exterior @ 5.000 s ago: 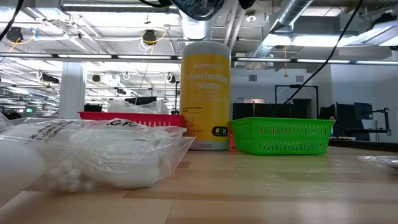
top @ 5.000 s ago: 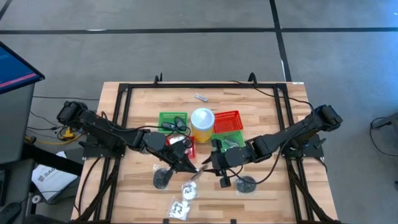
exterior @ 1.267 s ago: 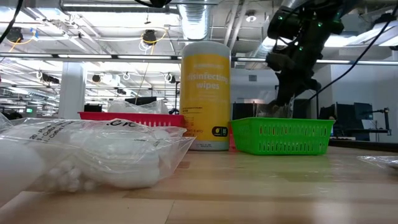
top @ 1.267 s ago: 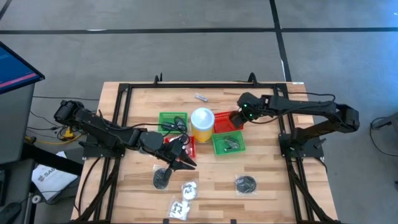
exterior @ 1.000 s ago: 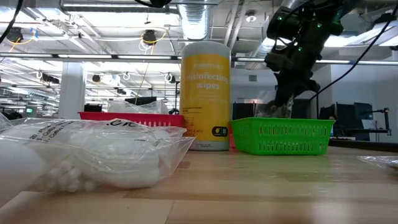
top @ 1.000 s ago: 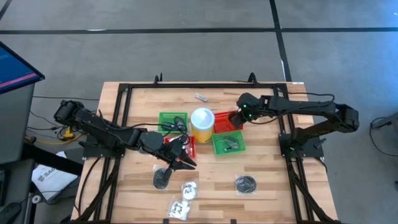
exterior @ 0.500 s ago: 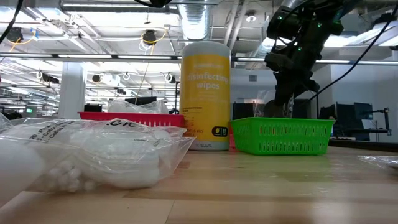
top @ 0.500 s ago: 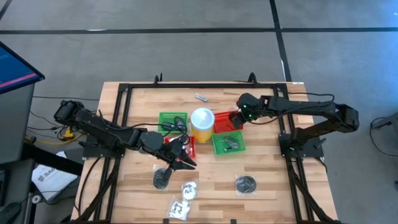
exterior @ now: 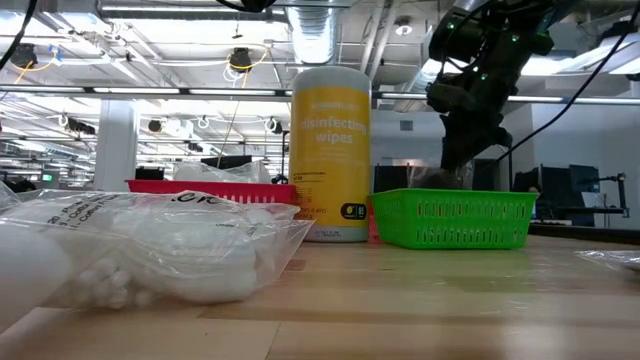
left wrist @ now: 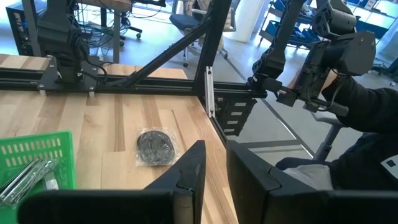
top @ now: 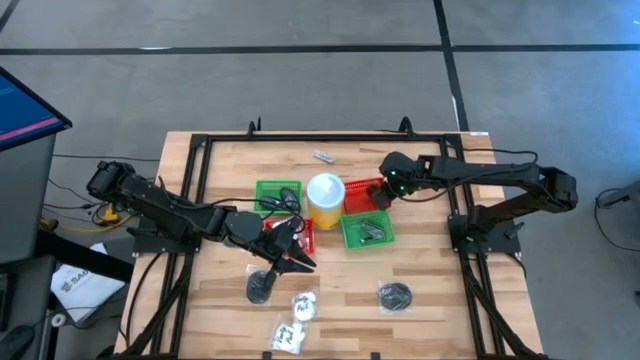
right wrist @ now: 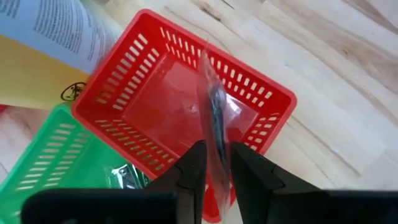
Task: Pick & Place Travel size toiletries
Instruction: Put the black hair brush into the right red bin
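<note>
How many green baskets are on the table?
2. One green basket sits left of the yellow wipes can. The second green basket sits right of the can, just in front of the red basket. The arms could hide more.

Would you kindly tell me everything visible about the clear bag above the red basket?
The crinkly clear plastic bag holds a dark narrow piece. It hangs edge-on, upright, between the fingers of the right pincer, which stand narrowly apart on either side of it. It hangs over the red mesh plastic basket, which sits beside the yellow wipes canister.
</note>
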`<state>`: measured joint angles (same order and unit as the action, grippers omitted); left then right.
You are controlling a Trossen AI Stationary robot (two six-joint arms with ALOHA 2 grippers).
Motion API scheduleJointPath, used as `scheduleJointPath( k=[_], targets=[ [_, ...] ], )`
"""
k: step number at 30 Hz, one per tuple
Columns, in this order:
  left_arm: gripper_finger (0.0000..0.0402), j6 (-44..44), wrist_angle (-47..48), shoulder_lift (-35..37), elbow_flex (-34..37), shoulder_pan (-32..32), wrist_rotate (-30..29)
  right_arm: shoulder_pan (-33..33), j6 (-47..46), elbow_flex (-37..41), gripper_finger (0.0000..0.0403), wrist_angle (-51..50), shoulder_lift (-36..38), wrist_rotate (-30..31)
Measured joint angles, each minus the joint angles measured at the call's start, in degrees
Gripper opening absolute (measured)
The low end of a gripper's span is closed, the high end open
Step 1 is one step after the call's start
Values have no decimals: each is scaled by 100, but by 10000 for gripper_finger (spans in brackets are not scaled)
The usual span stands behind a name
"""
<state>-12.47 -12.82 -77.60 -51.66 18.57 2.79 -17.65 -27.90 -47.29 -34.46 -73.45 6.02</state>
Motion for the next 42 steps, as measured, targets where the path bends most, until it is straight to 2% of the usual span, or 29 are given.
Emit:
scheduleJointPath(
  k=[17, 27, 35, 42],
  targets=[
    [57, 0, 2, 0, 0, 2, 0, -34, 288, -7, 64, -16, 120, 4],
    [57, 0, 2, 0, 0, 2, -2, -193, 302, -133, 64, -102, 874, 4],
    [57, 0, 101, -2, 0, 34, -7, 730, 302, -131, 64, -16, 1084, -13],
    [57, 0, 157, -2, 0, 343, -2, 1978, 437, -129, 64, 606, 1084, 0]
  ],
)
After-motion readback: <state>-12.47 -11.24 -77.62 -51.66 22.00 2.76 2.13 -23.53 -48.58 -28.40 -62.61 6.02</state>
